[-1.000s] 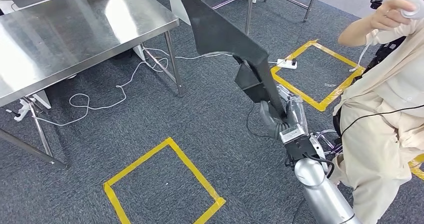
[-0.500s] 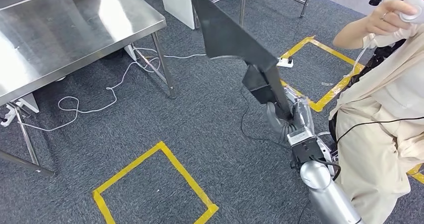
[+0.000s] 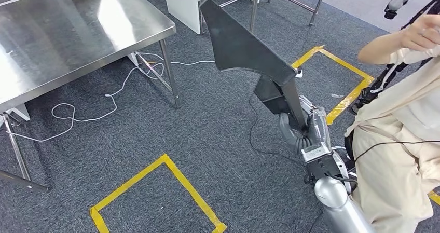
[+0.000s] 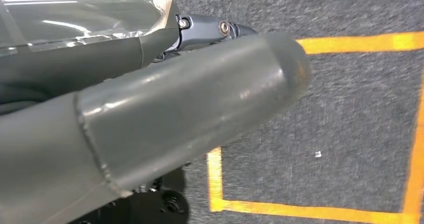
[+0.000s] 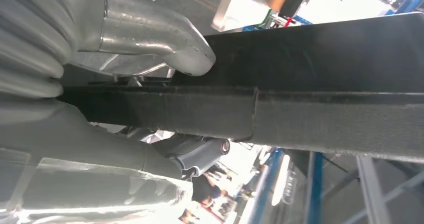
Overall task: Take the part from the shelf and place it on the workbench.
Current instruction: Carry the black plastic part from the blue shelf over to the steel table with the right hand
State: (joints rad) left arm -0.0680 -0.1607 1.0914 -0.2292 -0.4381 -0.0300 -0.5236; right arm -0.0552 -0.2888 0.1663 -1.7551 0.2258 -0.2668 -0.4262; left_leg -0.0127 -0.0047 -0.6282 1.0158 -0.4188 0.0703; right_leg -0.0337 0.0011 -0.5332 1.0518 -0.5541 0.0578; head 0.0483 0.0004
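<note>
Now the right hand (image 3: 303, 126) has the black part (image 3: 244, 43) clamped at its lower end, fingers wrapped around the narrow stem, and the right wrist view backs that up: the grey thumb (image 5: 165, 44) presses on one face of the dark bar (image 5: 300, 114) while darker fingers curl under it. That low grip looks deliberate, since the broad flat panel rises up and away from the arm, tilted toward the steel counter (image 3: 78, 36), so the wide end would arrive over the surface first. The part hangs in the air above the grey carpet, well apart from the counter, so the carry is under way and the placing is not yet done. White cable (image 3: 109, 95) loops on the floor beside the counter legs, and yellow tape squares (image 3: 155, 191) mark the carpet below. A person (image 3: 399, 124) in light clothing stands just beside the right arm. The left hand (image 4: 150, 119) fills its wrist view with thumb and cover over the floor; whether its fingers are apart or curled, I cannot tell.
</note>
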